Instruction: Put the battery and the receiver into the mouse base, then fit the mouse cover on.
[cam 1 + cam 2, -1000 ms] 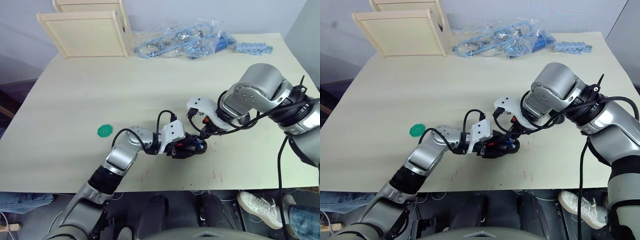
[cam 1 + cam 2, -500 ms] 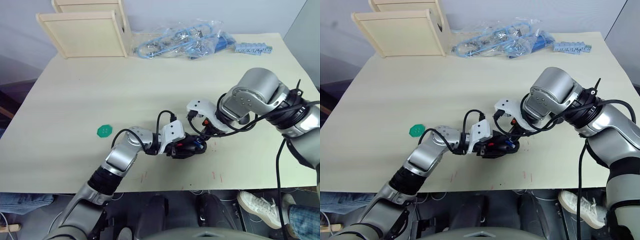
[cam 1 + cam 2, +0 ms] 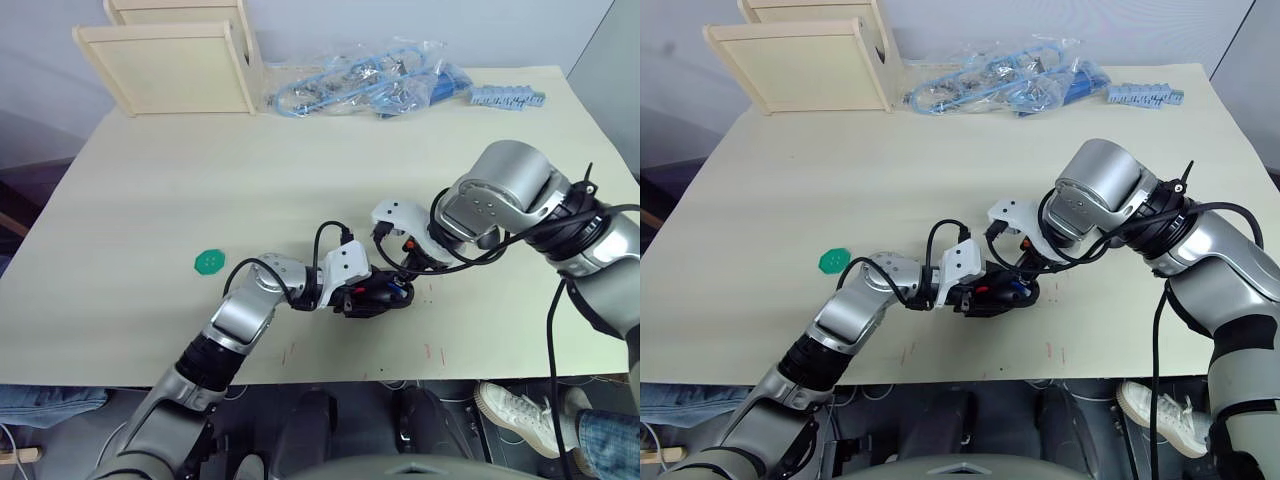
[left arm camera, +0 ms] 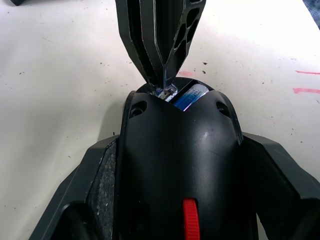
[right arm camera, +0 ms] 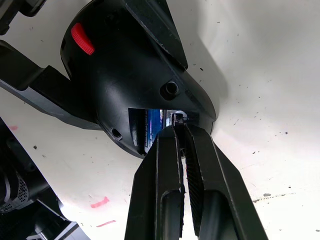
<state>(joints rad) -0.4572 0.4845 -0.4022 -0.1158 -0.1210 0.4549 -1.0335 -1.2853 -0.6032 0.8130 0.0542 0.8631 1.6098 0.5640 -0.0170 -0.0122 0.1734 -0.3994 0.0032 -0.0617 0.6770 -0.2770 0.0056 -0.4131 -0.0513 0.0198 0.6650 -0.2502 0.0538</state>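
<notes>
The left arm reaches forward and inward across the near part of the bench [image 3: 150, 200], forearm low and elbow bent, so that the left hand [image 3: 362, 297] lies near the front edge at the middle. Its two black fingers [image 4: 97, 190] are clamped on the sides of the mouse base [image 4: 177, 155], which sits on the bench top with its red scroll wheel [image 4: 189, 232] toward the wrist and its open rear end pointing away.

The right arm comes in from the right, its big silver elbow joint raised above the bench and the forearm angled down and toward the left hand. The right hand [image 5: 179, 122] meets the mouse base at that open rear end. Its fingers [image 5: 160, 165] are pressed together to a narrow tip, pinching the receiver [image 5: 177, 118], a tiny silvery nub, right at the lip of the base's rear opening.

The battery [image 5: 154, 120] lies inside the mouse base, its blue-and-white side showing through the opening just beside the receiver.

A round green disc [image 3: 209, 262] lies on the bench well to the left of the hands. At the far edge stand pale wooden trays [image 3: 170, 60] and a clear bag of blue cables [image 3: 360, 78].
</notes>
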